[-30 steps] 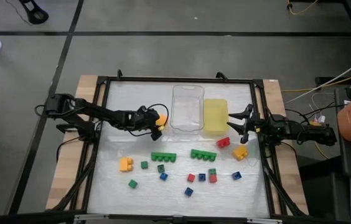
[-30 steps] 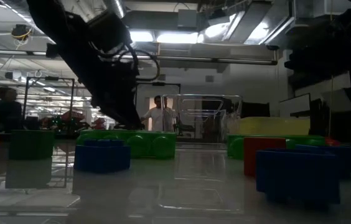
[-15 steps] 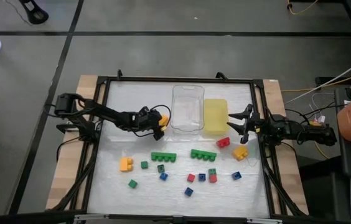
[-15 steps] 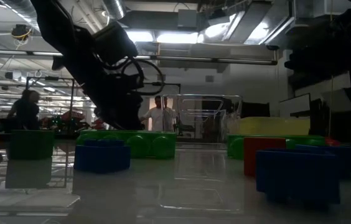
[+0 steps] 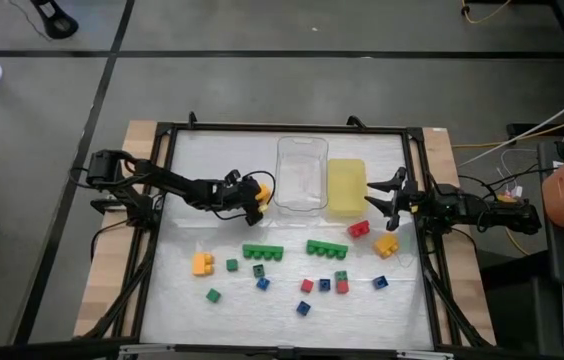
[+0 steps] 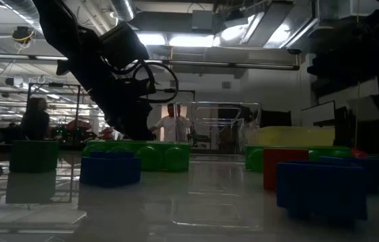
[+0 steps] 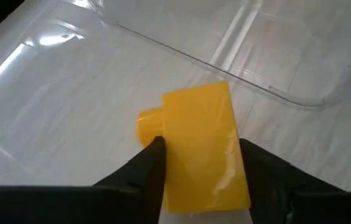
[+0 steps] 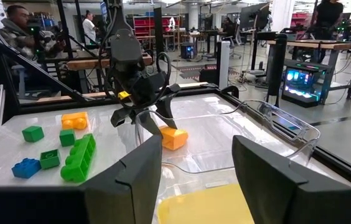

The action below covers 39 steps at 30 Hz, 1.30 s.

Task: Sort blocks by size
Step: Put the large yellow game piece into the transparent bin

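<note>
- Two trays (image 5: 301, 172) are set side by side at the table's (image 5: 212, 145) far middle.
- Blocks (image 5: 263, 251) are scattered nearer, two bars among them.

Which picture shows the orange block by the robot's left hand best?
The left wrist view: the orange block fills it, between the left hand's fingers. The high view shows it tiny; the right wrist view shows it farther off; the low view hides it.
</note>
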Each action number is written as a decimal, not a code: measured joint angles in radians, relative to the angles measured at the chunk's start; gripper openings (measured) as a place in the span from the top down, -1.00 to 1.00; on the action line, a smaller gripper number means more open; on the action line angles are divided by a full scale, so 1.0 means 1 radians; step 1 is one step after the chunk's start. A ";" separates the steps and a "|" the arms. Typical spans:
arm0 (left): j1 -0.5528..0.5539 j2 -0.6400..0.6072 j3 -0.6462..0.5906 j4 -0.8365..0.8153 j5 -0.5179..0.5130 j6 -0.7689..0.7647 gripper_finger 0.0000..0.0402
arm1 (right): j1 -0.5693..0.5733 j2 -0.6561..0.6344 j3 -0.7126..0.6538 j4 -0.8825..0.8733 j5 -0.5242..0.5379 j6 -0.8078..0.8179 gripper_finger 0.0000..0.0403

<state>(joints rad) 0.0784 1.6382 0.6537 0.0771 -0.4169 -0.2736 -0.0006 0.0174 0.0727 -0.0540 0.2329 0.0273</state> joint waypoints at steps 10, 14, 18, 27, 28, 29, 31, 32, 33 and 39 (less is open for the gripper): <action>0.000 0.002 0.020 -0.017 0.010 0.016 0.21 | 0.000 0.000 0.000 0.000 0.000 0.000 0.03; 0.000 0.005 0.045 -0.027 0.023 0.050 0.22 | 0.000 0.000 0.000 0.000 0.000 0.000 0.03; 0.000 0.002 0.050 -0.028 0.026 0.064 0.23 | 0.000 0.000 0.000 0.000 -0.001 0.000 0.03; 0.000 -0.080 0.051 -0.143 0.016 0.039 0.24 | 0.000 0.000 0.000 0.000 -0.007 -0.002 0.03; 0.000 -0.093 0.051 -0.158 0.015 0.032 0.24 | 0.000 0.000 0.000 0.000 -0.007 -0.004 0.03; 0.000 -0.107 0.051 -0.169 0.014 0.028 0.24 | 0.000 0.000 0.000 0.000 -0.007 -0.005 0.03; 0.000 -0.143 0.051 -0.190 0.010 0.027 0.24 | 0.000 0.000 0.000 0.000 -0.007 -0.006 0.03; 0.000 -0.160 0.052 -0.192 0.008 0.027 0.24 | 0.000 0.000 0.000 0.000 -0.007 -0.006 0.03; 0.000 -0.178 0.053 -0.198 0.006 0.028 0.24 | 0.000 0.000 0.000 0.000 -0.007 -0.006 0.03; 0.000 -0.243 0.053 -0.200 0.003 0.039 0.24 | 0.000 0.000 0.000 0.000 -0.007 -0.006 0.03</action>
<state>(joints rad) 0.0788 1.3950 0.7067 -0.1227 -0.4141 -0.2344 -0.0002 0.0171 0.0727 -0.0540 0.2256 0.0210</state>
